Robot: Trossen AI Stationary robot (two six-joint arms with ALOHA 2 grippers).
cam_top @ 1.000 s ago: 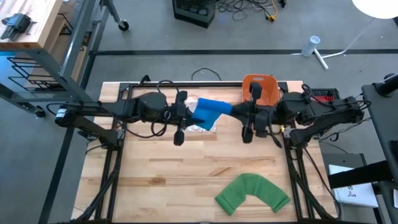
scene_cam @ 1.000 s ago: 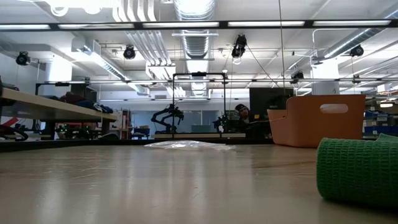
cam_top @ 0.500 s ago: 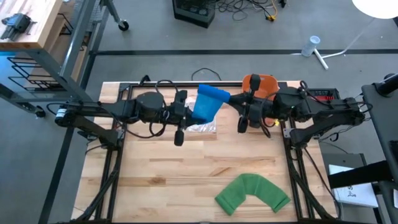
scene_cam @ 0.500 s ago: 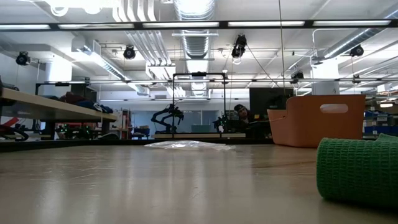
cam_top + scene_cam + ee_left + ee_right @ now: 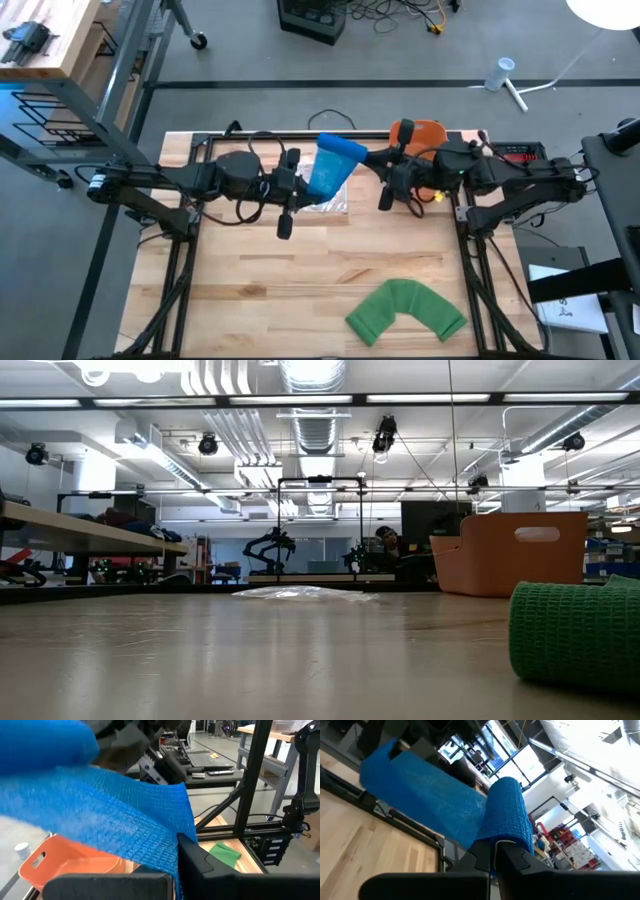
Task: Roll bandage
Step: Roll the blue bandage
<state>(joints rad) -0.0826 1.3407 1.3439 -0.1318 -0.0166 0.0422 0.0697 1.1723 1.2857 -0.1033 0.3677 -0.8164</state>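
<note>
While both arms are meeting over the table's far middle, left gripper (image 5: 301, 184) and right gripper (image 5: 372, 166) are each clenching an end of the blue bandage (image 5: 331, 166), lifted above the clear wrapper (image 5: 325, 203), green bandage (image 5: 405, 310) lying near the front edge, orange bin (image 5: 424, 132) behind.

The tabletop (image 5: 260, 280) is a pale wooden slab of butcher-block boards, edged at the back by a dark rail. The landmark is the orange bin (image 5: 428, 133), which stands on the boards at the back edge, right of centre. To the left of the bin, also toward the back, a sheet of clear crinkled plastic (image 5: 322, 203) lies flat on the wood. Well in front of the bin, near the front edge, a green bandage (image 5: 405, 311) lies bent in an arch. In the low view the bin (image 5: 508, 553) rises behind the green bandage (image 5: 575, 633), with the plastic (image 5: 295, 593) far off to the bin's left.
</note>
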